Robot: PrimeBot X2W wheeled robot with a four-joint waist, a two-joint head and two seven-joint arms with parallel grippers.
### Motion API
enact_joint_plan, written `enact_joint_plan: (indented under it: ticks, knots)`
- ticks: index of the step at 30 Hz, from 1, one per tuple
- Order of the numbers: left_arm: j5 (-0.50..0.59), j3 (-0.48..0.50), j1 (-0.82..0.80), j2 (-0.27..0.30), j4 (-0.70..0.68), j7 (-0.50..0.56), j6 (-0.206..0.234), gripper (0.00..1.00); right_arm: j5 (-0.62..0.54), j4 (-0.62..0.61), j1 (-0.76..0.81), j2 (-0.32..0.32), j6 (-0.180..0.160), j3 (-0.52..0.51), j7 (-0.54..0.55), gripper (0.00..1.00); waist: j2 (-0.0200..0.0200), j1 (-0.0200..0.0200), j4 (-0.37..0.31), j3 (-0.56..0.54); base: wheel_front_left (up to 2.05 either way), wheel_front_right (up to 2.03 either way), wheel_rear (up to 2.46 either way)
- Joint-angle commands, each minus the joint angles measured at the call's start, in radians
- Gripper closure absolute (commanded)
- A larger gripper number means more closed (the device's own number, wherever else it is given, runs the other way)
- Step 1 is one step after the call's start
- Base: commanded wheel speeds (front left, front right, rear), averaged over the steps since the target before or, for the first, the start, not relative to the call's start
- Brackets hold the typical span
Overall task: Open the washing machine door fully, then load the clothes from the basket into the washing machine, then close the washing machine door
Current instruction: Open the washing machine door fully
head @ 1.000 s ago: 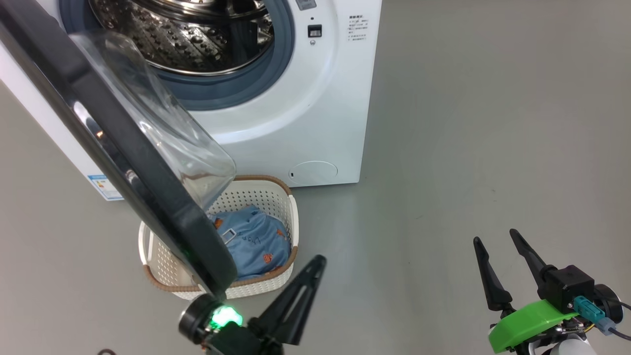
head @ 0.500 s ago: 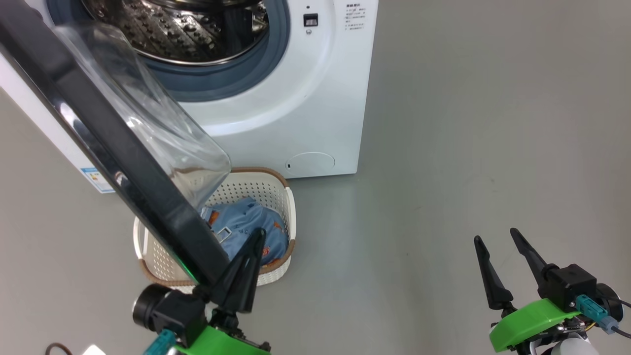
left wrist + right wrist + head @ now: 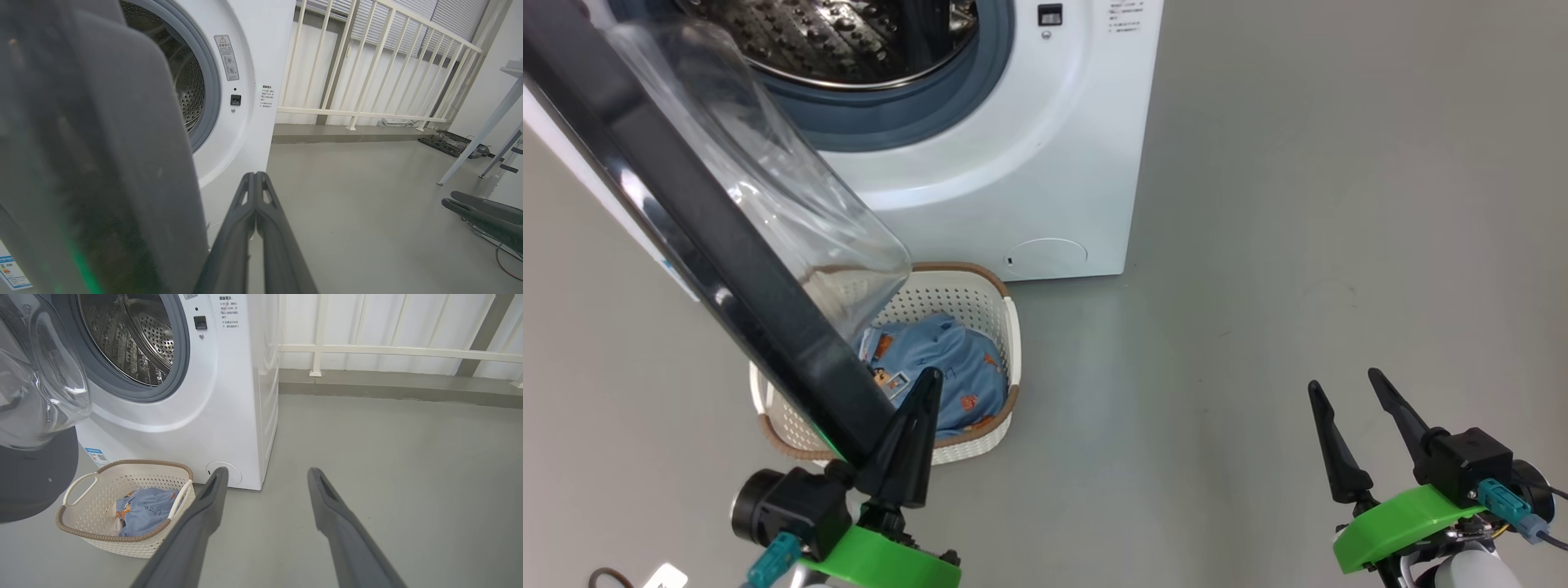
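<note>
Washing machine door, glossy black with a bulging clear glass bowl, hung open over the perforated cream basket of blue bear-print clothes before the white washing machine. Left gripper, fingers pressed together, sat beside the door's edge; right gripper gaped wide, empty.

Lab-like test space: smooth grey floor, white railing, washing machine.

Left gripper: long tapering matt-black fingers, slotted near the tips; bright green wrist shell, black camera block, teal plug. Right gripper: same build; teal connector, grey cable, pale forearm.
</note>
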Motion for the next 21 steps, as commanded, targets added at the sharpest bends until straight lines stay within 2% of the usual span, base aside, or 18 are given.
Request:
enact_joint_plan:
  ticks: [1,9,21]
  knots:
    - [-0.003,0.05,-0.033,0.01,-0.02,-0.005,0.013,1.0,0.008,-0.019,-0.022,-0.009,0.006,0.021,-0.012,0.0,0.0,-0.0001,0.009,0.0,0.0,0.0,0.0]
    - [0.001,0.063,-0.01,0.01,-0.024,-0.005,0.012,1.0,0.011,-0.016,-0.021,-0.003,0.006,0.024,-0.012,0.0,0.0,-0.0001,0.049,-0.002,0.0,0.0,0.0]
    - [0.005,0.107,0.034,0.01,-0.04,-0.005,0.036,1.0,0.015,-0.014,-0.015,-0.006,0.006,0.02,-0.012,0.0,0.0,-0.0001,0.104,-0.007,0.0,0.0,0.0]
